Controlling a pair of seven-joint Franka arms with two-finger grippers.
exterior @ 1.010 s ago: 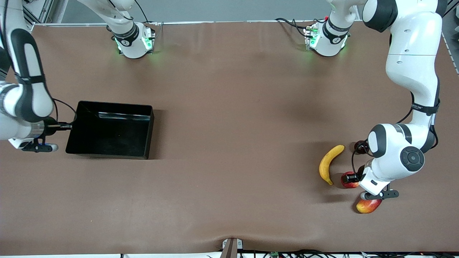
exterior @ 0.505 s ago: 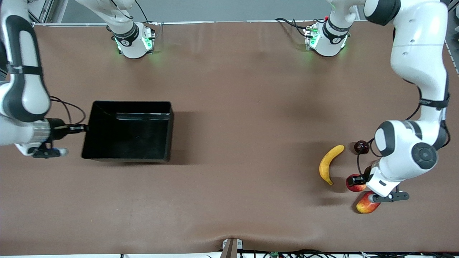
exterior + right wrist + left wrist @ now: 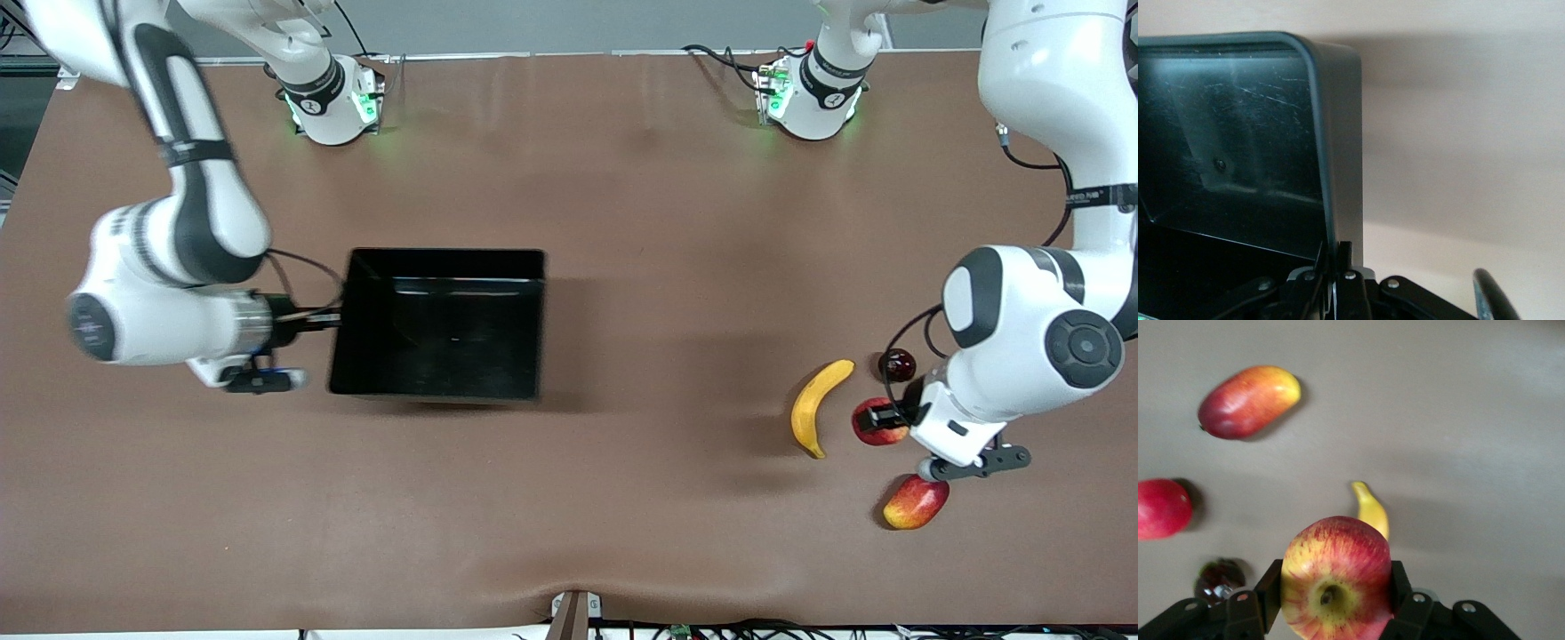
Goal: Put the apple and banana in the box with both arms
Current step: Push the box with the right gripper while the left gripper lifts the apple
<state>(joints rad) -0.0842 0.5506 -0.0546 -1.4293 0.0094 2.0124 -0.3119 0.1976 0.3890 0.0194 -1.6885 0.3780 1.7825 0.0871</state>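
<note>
The left gripper (image 3: 1333, 613) has its two black fingers clamped on the sides of the small round red apple with yellowish patches (image 3: 1335, 579), stem dimple facing the wrist camera. In the front view that apple (image 3: 877, 422) hangs high above the table over the other fruit, so it looks lifted clear for carrying toward the bin rather than resting.

From the held apple, the curved plain yellow banana (image 3: 817, 405) lies on the brown table at about nine o'clock, the small dark glossy round fruit (image 3: 896, 364) at about one o'clock, and the oval red-yellow mango (image 3: 915, 501) at about five o'clock. A larger plain red round fruit (image 3: 1161, 508) shows only in the left wrist view.

The right gripper (image 3: 1333, 267) is pinched shut on the rim of the shallow rectangular glossy black plastic box (image 3: 442, 322). The box sits empty, well apart from the fruit at their nine o'clock; gripping its wall probably lets this arm bring it closer, shortening the apple's trip.
</note>
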